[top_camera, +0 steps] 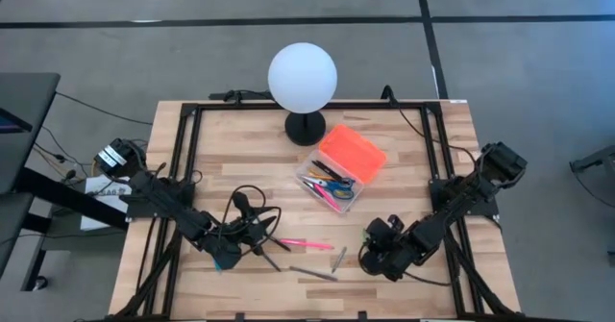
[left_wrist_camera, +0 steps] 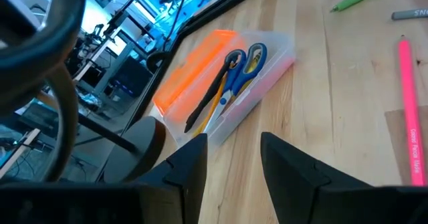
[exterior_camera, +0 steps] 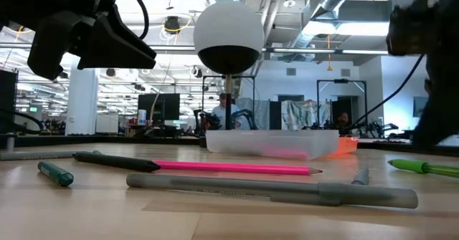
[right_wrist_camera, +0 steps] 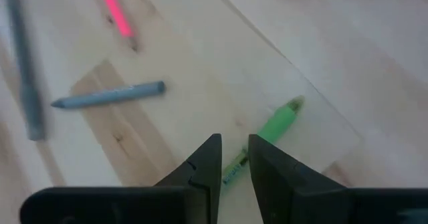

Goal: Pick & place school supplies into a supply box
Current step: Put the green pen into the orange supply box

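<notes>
From above, both arms hang low over the front of the wooden table (top_camera: pixel 240 139): the left gripper (top_camera: pixel 227 255) beside the pink pencil (top_camera: pixel 306 244), the right gripper (top_camera: pixel 377 260) a little right of the middle, while the open supply box (top_camera: pixel 332 183), its orange lid (top_camera: pixel 352 152) laid back, sits just in front of the white globe lamp (top_camera: pixel 303 76) with scissors and pens already inside. At table height, a grey pen (exterior_camera: pixel 272 189), the pink pencil, a black pen (exterior_camera: pixel 115 161) and two green markers lie loose before the box. The left wrist view shows its fingers (left_wrist_camera: pixel 187 167) spread and empty, facing the box and its blue-handled scissors (left_wrist_camera: pixel 244 63). The right wrist view shows narrowly parted fingers (right_wrist_camera: pixel 207 160) over a green marker (right_wrist_camera: pixel 267 134), not gripping it. A narrow gap could clip the marker and roll it away.
</notes>
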You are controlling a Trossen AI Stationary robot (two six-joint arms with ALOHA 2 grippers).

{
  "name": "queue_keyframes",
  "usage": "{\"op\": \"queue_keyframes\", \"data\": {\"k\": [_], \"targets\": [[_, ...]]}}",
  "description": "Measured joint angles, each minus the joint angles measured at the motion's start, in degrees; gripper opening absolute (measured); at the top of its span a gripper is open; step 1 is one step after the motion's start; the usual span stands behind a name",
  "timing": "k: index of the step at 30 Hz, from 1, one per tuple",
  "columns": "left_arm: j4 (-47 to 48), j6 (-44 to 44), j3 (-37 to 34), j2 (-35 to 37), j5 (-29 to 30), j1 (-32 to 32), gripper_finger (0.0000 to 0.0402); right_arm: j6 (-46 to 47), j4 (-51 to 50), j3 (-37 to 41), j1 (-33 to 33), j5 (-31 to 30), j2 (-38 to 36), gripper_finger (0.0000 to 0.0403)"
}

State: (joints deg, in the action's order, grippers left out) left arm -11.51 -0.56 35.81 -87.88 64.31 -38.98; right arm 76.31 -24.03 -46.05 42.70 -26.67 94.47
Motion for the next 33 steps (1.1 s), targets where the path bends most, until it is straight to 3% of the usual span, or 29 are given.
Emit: {"op": "queue_keyframes", "data": {"k": [8,20,26,33], "targets": [[0.0,-0.08,0.0,-0.04,-0.04,0.0,0.0135,0.24,-0.3,-2.37,0.41,-0.22,4.89,0.0067],[0.0,-0.46,0.0,-0.06,-0.08,0.0,0.0135,-5.59,-7.32,-8.16,1.11,0.27,5.27,0.0067],[0.0,-0.55,0.0,-0.07,-0.09,0.0,0.0135,-0.61,-13.62,-8.95,1.29,0.21,5.27,0.0067],[0.01,-0.58,0.0,-0.07,-0.1,0.0,0.0135,0.46,-14.08,-8.95,1.31,1.31,5.27,0.0072]]}}
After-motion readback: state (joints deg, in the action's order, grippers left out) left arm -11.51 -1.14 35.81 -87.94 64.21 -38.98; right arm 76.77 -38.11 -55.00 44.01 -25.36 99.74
